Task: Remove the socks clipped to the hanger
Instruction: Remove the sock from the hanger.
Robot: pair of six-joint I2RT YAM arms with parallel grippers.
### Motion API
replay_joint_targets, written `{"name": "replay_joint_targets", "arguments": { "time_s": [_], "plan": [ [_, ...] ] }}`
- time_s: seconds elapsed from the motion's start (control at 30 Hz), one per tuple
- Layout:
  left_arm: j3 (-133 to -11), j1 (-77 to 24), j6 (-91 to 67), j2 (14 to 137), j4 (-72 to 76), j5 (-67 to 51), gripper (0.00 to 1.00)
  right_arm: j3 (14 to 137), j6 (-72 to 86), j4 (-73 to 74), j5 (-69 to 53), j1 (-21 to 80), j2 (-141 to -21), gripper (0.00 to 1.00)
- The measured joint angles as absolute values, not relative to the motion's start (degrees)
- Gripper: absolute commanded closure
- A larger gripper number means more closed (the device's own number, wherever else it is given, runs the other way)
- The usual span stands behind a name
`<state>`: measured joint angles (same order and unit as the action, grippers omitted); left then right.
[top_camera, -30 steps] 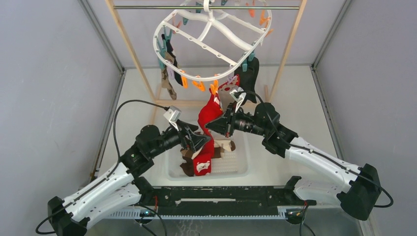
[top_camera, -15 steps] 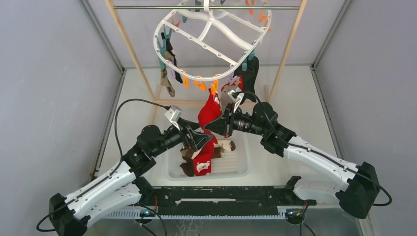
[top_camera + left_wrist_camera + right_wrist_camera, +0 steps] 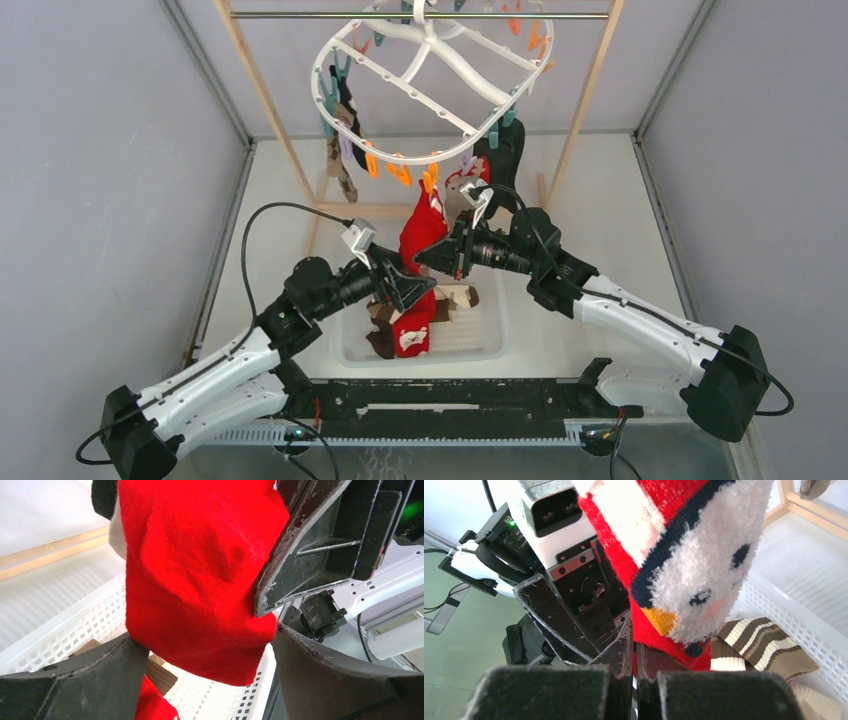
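Observation:
The white oval hanger (image 3: 375, 150) hangs from the rod, with socks clipped at its left (image 3: 345, 135) and a black sock (image 3: 508, 150) at its right. A red sock (image 3: 424, 225) with a white face patch (image 3: 696, 565) dangles from an orange clip (image 3: 429, 181) at the front rim. My right gripper (image 3: 424, 258) (image 3: 634, 650) is shut on that sock's red fabric low down. My left gripper (image 3: 422, 288) (image 3: 202, 635) is open, and the sock's lower end (image 3: 200, 580) hangs between its two jaws. The right gripper's fingers (image 3: 310, 545) press the sock's right side.
A white perforated basket (image 3: 480, 345) (image 3: 65, 630) sits below both grippers, holding a brown striped sock (image 3: 764, 645) and another red sock (image 3: 410, 330). The wooden rack's posts (image 3: 265, 100) flank the hanger. The two grippers are very close together.
My left arm has barely moved, keeping its jaws around the red sock's lower end. The right gripper and the hanger have barely moved.

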<state>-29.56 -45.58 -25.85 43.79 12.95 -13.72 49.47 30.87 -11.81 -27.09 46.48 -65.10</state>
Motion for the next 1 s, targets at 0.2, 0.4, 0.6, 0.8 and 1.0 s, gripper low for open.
{"name": "replay_joint_targets", "arguments": {
  "time_s": [0.2,0.4,0.6,0.8,1.0],
  "plan": [
    [-29.56,-45.6,-25.87,44.38,12.82,-13.78,0.38,49.47,30.89,-11.81,-27.07,46.48,-65.1,1.0],
    [-29.56,-45.63,-25.5,44.82,12.71,-13.89,0.47,49.47,30.92,-11.81,-27.03,46.46,-65.1,1.0],
    [-29.56,-45.63,-25.54,44.82,12.69,-13.98,0.68,49.47,30.98,-11.79,-26.98,46.37,-65.1,1.0],
    [-29.56,-45.63,-25.43,44.82,12.62,-14.24,0.89,49.47,30.98,-11.64,-26.85,46.3,-65.1,1.0],
    [-29.58,-45.63,-25.41,44.8,11.64,-14.24,0.94,49.47,30.89,-10.44,-25.96,46.3,-65.1,0.76]
  ]
}}
